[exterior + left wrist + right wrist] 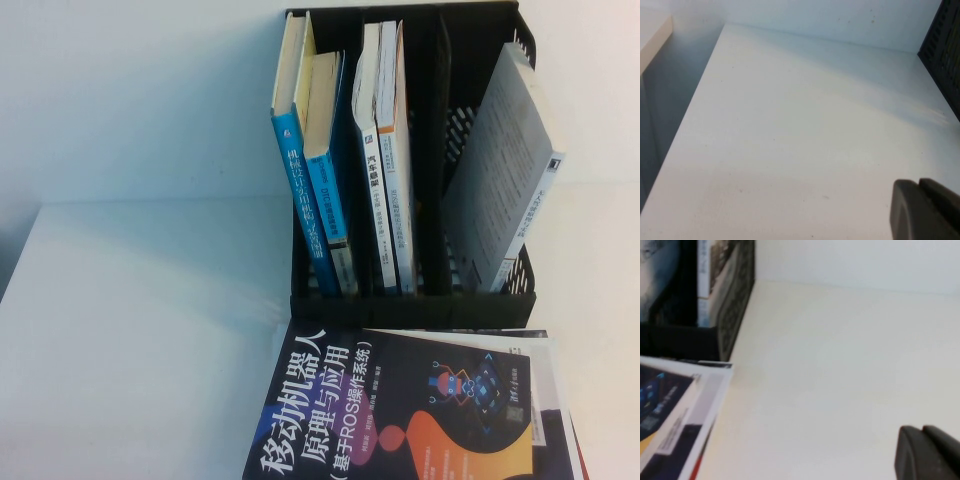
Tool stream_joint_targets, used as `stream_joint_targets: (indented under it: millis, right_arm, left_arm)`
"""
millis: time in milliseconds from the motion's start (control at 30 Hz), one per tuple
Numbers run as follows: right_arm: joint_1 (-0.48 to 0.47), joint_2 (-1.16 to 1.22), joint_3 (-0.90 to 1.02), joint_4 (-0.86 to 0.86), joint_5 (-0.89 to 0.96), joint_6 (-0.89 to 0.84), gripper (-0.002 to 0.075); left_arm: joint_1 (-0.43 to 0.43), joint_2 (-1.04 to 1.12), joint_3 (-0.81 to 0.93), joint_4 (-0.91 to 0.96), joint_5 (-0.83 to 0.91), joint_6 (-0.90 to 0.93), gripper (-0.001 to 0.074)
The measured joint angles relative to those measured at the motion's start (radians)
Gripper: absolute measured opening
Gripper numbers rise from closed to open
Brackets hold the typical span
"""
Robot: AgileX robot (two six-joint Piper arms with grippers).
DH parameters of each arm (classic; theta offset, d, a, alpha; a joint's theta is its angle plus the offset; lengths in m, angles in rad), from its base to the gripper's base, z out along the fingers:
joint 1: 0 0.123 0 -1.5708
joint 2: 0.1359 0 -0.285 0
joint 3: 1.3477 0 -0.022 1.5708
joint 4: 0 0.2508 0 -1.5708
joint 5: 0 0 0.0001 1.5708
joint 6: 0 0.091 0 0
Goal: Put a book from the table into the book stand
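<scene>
A black slotted book stand stands at the back of the white table, holding several upright books and one grey book leaning in its right slot. A dark book with white Chinese title lies flat on a small stack in front of the stand. It also shows in the right wrist view. Neither arm shows in the high view. My left gripper is shut and empty above bare table left of the stand. My right gripper is shut and empty above bare table right of the stack.
The white table stretches left of the stand. Its left edge drops off beside a second pale surface. A white wall rises behind the stand. White-edged books lie under the dark one.
</scene>
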Motion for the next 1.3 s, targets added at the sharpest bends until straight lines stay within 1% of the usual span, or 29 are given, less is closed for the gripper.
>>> stream_joint_targets:
  millis: [167, 300, 367, 500, 633, 733, 867, 933, 1300]
  right_arm:
    - [-0.122, -0.051, 0.006, -0.027, -0.017, 0.002, -0.0003]
    - [-0.196, -0.090, 0.081, -0.021, -0.147, 0.002, -0.0003]
    - [-0.218, -0.114, 0.153, 0.021, -0.236, 0.002, -0.0003]
    - [-0.233, -0.171, 0.305, 0.163, -0.344, 0.002, -0.0003]
    - [-0.237, -0.205, 0.413, 0.242, -0.361, 0.002, -0.0003]
    - [-0.243, -0.207, 0.419, 0.254, -0.356, -0.036, -0.0003]
    - [-0.250, -0.207, 0.419, 0.263, -0.352, -0.186, -0.0003]
    - [-0.250, -0.207, 0.419, 0.269, -0.350, -0.228, -0.0003]
    - [-0.254, -0.207, 0.419, 0.277, -0.350, -0.252, -0.0003]
  left_arm:
    - [0.000, 0.000, 0.000, 0.000, 0.000, 0.000, -0.0002]
    - [0.000, 0.000, 0.000, 0.000, 0.001, 0.000, -0.0002]
    - [0.000, 0.000, 0.000, 0.000, 0.001, 0.000, -0.0002]
    - [0.000, 0.000, 0.000, 0.000, 0.001, 0.000, -0.0002]
    - [0.000, 0.000, 0.000, 0.000, 0.001, 0.000, -0.0002]
    - [0.000, 0.000, 0.000, 0.000, 0.001, 0.001, -0.0002]
    - [0.000, 0.000, 0.000, 0.000, 0.001, 0.001, -0.0002]
    - [0.000, 0.000, 0.000, 0.000, 0.001, 0.001, -0.0002]
    - [0.000, 0.000, 0.000, 0.000, 0.002, 0.002, -0.0002]
